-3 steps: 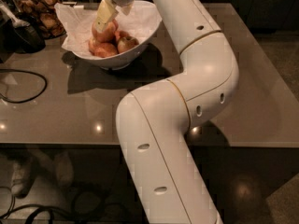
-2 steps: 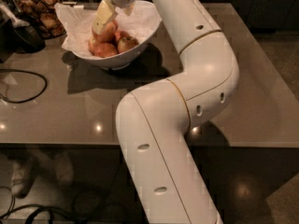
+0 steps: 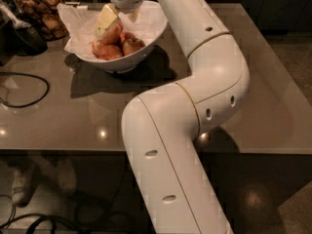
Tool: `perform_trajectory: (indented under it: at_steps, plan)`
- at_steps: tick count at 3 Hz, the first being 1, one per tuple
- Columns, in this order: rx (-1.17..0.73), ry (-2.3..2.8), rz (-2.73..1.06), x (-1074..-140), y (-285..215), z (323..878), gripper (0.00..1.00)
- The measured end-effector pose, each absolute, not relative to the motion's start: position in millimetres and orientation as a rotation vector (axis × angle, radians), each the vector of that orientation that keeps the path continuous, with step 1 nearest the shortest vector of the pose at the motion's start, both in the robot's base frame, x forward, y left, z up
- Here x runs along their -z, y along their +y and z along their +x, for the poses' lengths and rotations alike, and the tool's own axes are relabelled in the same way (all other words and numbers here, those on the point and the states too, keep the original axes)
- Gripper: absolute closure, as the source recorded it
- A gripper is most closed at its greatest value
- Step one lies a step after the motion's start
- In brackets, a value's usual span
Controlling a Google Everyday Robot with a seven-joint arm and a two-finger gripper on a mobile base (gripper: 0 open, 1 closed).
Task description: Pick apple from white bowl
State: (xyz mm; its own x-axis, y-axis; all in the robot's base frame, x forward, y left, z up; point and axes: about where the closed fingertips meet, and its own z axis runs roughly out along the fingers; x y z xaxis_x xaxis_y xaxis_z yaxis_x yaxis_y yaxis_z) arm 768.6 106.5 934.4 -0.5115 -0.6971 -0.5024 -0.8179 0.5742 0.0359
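The white bowl (image 3: 146, 47), lined with crumpled white paper, stands at the back left of the table and holds a pile of red apples. The largest apple (image 3: 116, 33), red with yellow-orange blush, lies on top of the pile. My gripper (image 3: 119, 19) reaches down into the bowl from above. Its pale fingers (image 3: 106, 21) sit on either side of that apple, open wide and not yet gripping it. The apple still rests on the pile. The arm's wrist hides the bowl's far rim.
A dark container of brown snacks (image 3: 41, 13) stands at the back left, beside a dark object (image 3: 22, 35). A black cable (image 3: 24, 89) loops on the table's left. My white arm (image 3: 195, 96) crosses the table's middle and front edge.
The gripper has moved slightly down and opened wider at the top apple, and the apples have not visibly moved.
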Motion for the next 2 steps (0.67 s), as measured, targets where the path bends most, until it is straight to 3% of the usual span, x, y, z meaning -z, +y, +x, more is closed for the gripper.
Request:
perform_trajectory:
  at_steps: [2]
  plan:
    - [-0.495,2.376,-1.292,-908.0,133.7,759.6,0.18]
